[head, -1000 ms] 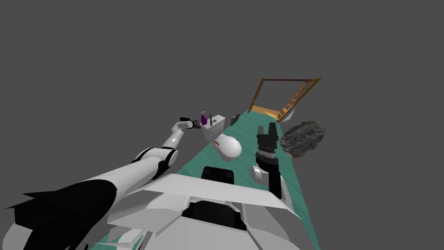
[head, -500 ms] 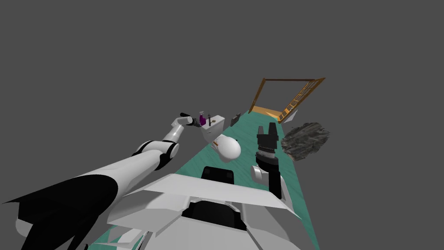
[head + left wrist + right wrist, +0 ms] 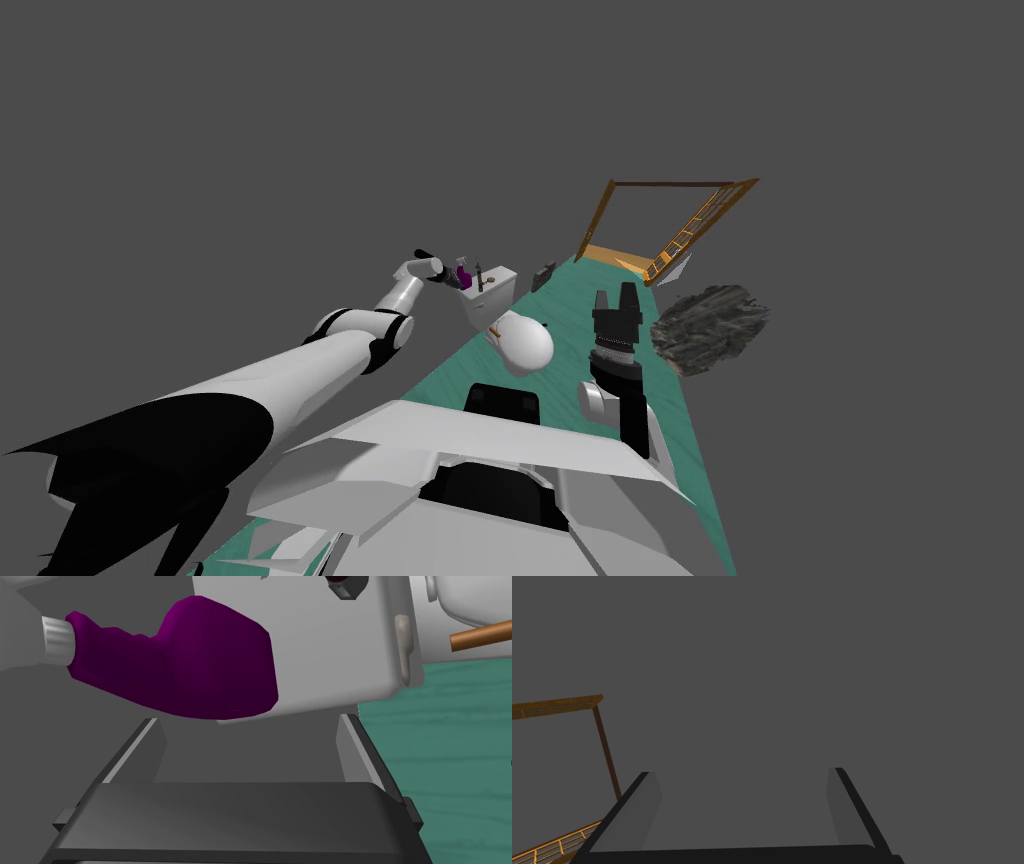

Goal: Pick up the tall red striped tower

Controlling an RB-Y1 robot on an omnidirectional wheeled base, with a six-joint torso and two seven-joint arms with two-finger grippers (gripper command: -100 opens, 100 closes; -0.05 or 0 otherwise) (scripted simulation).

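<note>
Green floor [image 3: 575,300], grey walls [image 3: 300,120]. Purple bottle [image 3: 190,661] on the toilet tank [image 3: 340,641]. Left claw [image 3: 248,719], open and empty, has moved closer. Right claw [image 3: 741,772] open.

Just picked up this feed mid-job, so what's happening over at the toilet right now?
The left gripper is stretched out to the white toilet tank. It is open, with the purple bottle just ahead of its fingers and not gripped. A thin dark upright item, probably the tower, stands beside the bottle on the tank, untouched. The right gripper is raised in front of the chest, open and empty.
</note>
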